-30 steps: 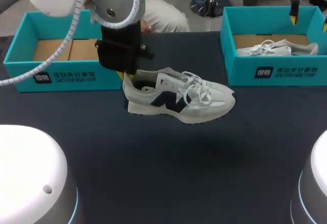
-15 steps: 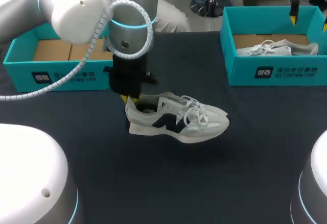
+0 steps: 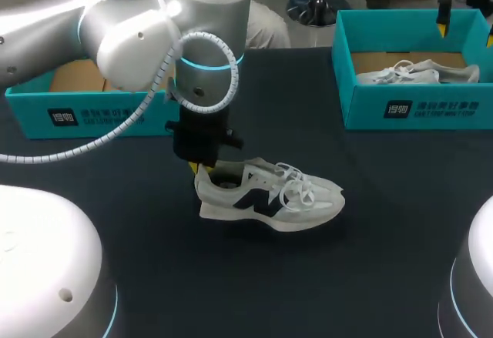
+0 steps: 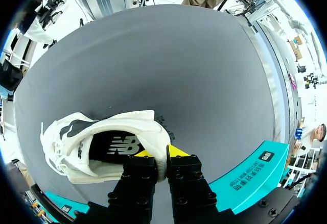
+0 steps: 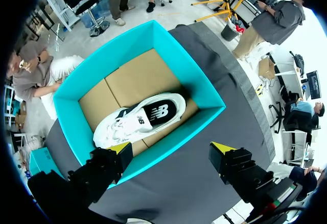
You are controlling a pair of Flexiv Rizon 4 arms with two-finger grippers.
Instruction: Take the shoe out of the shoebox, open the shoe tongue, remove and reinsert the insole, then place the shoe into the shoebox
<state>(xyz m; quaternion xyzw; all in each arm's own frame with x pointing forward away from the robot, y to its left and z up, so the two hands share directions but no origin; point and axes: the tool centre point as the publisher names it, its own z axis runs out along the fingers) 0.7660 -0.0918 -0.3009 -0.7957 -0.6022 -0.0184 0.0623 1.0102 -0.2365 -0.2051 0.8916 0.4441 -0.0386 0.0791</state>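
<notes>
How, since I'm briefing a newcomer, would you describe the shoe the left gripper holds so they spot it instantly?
Over the dark table, look between the teal left shoebox and right shoebox. There is a white shoe with a dark side logo, its heel pinched by the left gripper. The other white shoe lies inside the right shoebox.

shoe (image 3: 269, 198): white, navy side mark | shoebox (image 3: 431, 108): teal | table (image 3: 308, 276): dark grey

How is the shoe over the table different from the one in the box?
The shoe over the table hangs in the open; the shoe in the box lies inside a teal shoebox. The left gripper pinches the first's heel; nothing touches the second. Both are white, with laces.
</notes>
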